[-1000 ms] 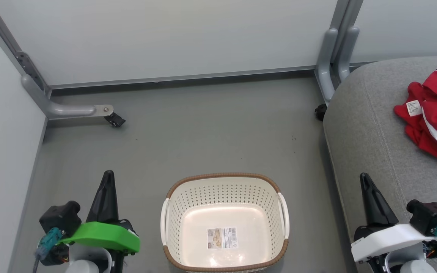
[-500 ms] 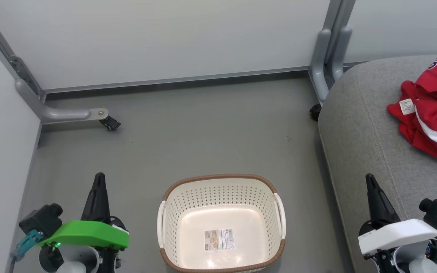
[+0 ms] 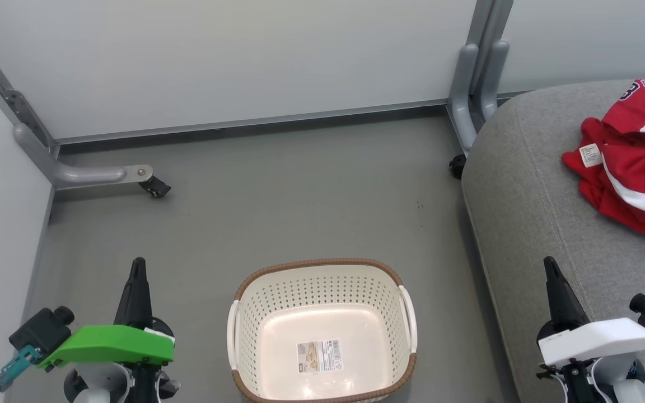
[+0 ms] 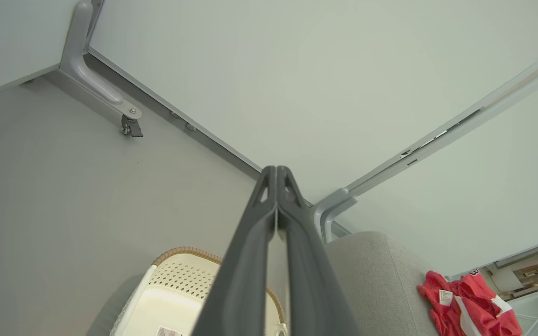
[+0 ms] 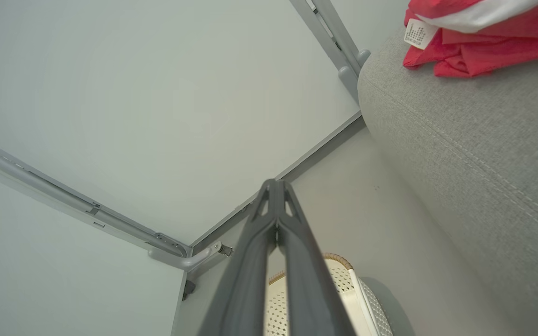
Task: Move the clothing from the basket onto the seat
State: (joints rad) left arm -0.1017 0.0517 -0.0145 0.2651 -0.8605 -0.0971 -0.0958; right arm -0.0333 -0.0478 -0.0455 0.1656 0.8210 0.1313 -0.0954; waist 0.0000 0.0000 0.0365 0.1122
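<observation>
Grey floor (image 3: 300, 196), pale wall panels behind. Large light grey upholstered seat (image 3: 535, 224) at right, stitched seam near its edge. Cream perforated basket (image 3: 317, 263), brown woven-look rim, stands on floor at bottom centre, near seat, not touching; sticker (image 3: 319, 356) on its bare bottom. Red clothing (image 3: 630, 173) w/ white stripes lies crumpled on seat, far right, white label showing. Left claw (image 3: 136, 266) lower left, right claw (image 3: 550, 264) lower right: both w/ fingers pressed together.

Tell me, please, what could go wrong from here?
The clothing lies bunched on the seat, cut off by the head view's edge, so a hanging part could slide off unseen.
The empty basket stands between the shut left gripper and right gripper; swinging either arm inward could knock it.
</observation>
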